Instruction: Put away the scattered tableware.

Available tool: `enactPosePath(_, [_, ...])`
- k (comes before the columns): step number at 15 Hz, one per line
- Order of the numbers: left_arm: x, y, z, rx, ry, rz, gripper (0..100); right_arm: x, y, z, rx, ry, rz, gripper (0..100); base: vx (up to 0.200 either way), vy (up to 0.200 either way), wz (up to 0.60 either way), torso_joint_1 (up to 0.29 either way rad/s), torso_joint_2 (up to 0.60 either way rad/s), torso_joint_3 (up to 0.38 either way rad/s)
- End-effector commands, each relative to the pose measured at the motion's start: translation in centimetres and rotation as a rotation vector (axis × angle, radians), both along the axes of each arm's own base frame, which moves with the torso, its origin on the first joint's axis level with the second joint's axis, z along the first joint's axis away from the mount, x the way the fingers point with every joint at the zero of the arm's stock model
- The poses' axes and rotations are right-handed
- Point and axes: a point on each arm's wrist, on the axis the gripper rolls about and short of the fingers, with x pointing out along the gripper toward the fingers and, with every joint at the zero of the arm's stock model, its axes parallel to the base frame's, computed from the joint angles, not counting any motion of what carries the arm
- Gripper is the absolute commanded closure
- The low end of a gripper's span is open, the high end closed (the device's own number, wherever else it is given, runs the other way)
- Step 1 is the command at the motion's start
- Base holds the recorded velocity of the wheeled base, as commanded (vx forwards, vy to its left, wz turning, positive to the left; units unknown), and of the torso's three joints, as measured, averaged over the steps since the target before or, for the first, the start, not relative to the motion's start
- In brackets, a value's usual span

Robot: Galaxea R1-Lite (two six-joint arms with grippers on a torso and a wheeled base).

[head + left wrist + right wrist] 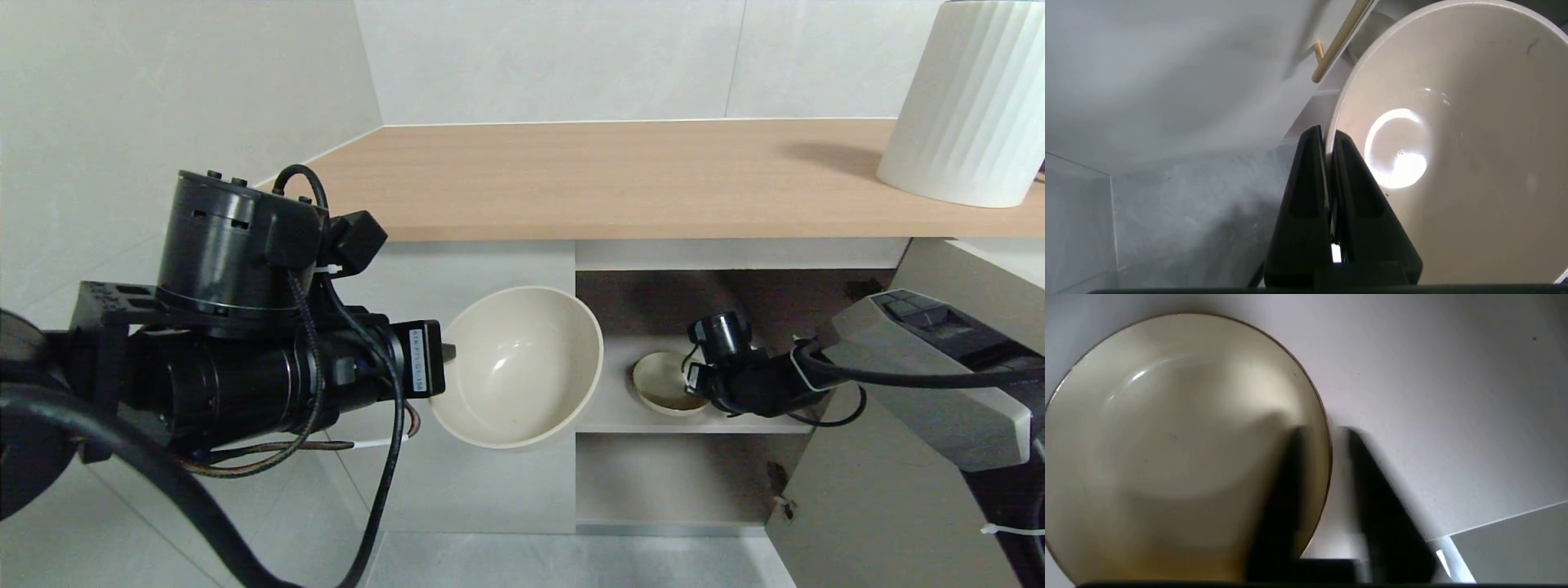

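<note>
Head view gave me the left gripper (451, 353) clamped on the rim of a large cream round bowl (518, 367), which hung tilted on its side in the air before the closed white cabinet door (482, 490), just beside the open compartment. In the left wrist view I saw the two black fingers (1310, 188) pressed together on that bowl's (1454, 147) edge, one on each side of it. Inside the open compartment, a small cream round bowl (660, 380) lay on the white middle shelf (608, 412), and the right gripper (694, 385) sat at its near rim. From the right wrist view, the right gripper (1324, 437) was blurred over the small bowl's (1184, 441) edge, but I could tell that its fingers were apart. A white ribbed vessel (963, 106) stood on the wooden countertop (612, 180) above.
</note>
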Motion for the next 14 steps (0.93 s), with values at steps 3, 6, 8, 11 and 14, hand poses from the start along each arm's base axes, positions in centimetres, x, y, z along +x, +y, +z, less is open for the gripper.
enactPosePath(3, [0.0,0.0,0.0,0.0,0.001,0.001,100,0.0,0.0,0.7,0.013,-0.015,-0.001,0,0.0,0.0,0.0,0.0,0.0,0.0])
enactPosePath(6, [0.1,-0.1,-0.1,0.003,0.004,-0.001,100,-1.8,0.0,4.2,0.083,-0.028,0.028,0,0.0,0.0,0.0,0.0,0.0,0.0])
enactPosePath(8, [0.6,-0.4,-0.9,0.029,0.025,-0.005,100,-5.6,0.8,7.9,0.172,0.035,0.202,0,0.0,0.0,0.0,0.0,0.0,0.0])
enactPosePath(11, [0.9,-2.1,-3.5,0.119,0.086,-0.046,100,-12.2,1.1,14.5,0.174,0.155,0.451,0,0.0,0.0,0.0,0.0,0.0,0.0])
enactPosePath(14, [1.3,-3.8,-7.0,0.268,0.143,-0.037,100,-17.2,1.4,18.6,0.126,0.182,0.561,0,0.0,0.0,0.0,0.0,0.0,0.0])
